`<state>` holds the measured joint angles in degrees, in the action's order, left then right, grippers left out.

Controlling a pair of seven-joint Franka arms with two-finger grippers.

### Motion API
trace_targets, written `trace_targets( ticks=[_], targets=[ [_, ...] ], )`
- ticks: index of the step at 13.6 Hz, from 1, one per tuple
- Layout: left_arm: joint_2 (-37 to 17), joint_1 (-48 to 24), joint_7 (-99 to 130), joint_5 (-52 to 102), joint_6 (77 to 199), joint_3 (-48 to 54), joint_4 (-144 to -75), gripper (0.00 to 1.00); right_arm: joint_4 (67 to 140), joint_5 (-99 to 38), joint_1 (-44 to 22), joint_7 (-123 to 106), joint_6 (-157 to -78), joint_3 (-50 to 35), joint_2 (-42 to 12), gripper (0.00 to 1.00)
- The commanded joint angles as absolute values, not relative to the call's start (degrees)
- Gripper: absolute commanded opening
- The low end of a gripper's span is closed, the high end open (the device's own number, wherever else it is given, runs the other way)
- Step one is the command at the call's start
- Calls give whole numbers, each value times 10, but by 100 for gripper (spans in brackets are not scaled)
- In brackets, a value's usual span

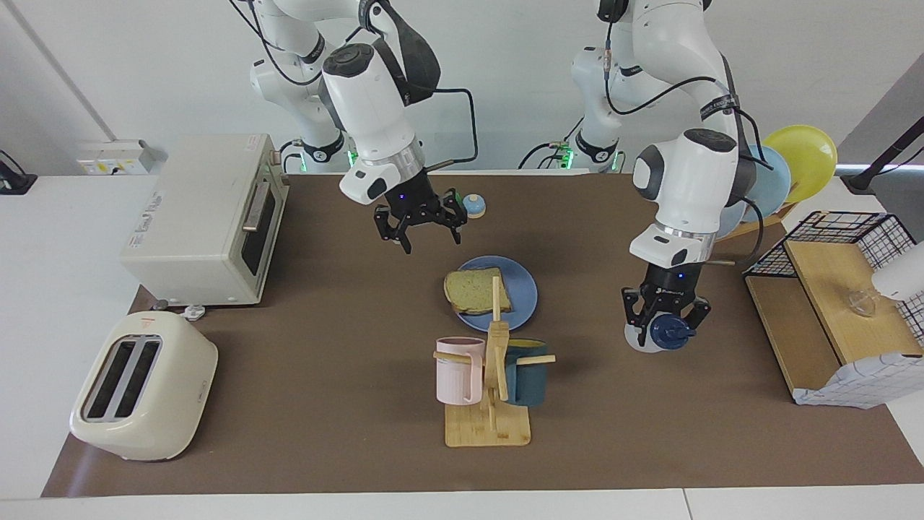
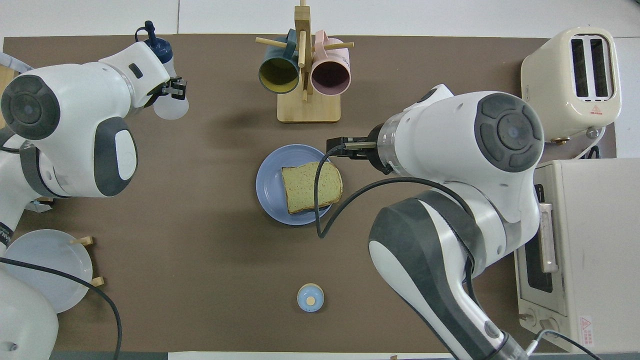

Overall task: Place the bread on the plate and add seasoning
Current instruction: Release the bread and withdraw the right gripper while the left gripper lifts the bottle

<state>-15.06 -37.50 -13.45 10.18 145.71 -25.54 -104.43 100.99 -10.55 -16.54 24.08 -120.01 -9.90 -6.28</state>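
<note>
The seasoning [image 1: 655, 334] is up off the table in the left gripper [image 1: 665, 318], hanging tilted over the brown mat toward the left arm's end, fingers clamped round its translucent body well below the navy cap. It looks light, smooth plastic, likely a bit squeezable and slippery, so a hold on the body seems soundest. The bread [image 1: 478, 290] lies flat on the plate [image 1: 523, 289]. The right gripper [image 1: 421, 222] hangs above the mat, spread wide, empty.

One bread slice [image 1: 476, 289], one blue plate [image 1: 521, 290], one seasoning bottle [image 1: 655, 334]. Two mugs: pink [image 1: 458, 370], teal [image 1: 527, 372]. Three racked plates [image 1: 801, 160].
</note>
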Motion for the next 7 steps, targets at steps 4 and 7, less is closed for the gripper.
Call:
trace_targets(
  ticks=[4, 7],
  targets=[
    [-105, -375, -303, 101, 1334, -248, -1043, 17, 1005, -116, -120, 224, -1032, -100, -16, 100],
    [-72, -381, -380, 103, 1267, -243, -1043, 16, 1006, -108, -112, 229, -1010, -100, -1, 100]
  ],
)
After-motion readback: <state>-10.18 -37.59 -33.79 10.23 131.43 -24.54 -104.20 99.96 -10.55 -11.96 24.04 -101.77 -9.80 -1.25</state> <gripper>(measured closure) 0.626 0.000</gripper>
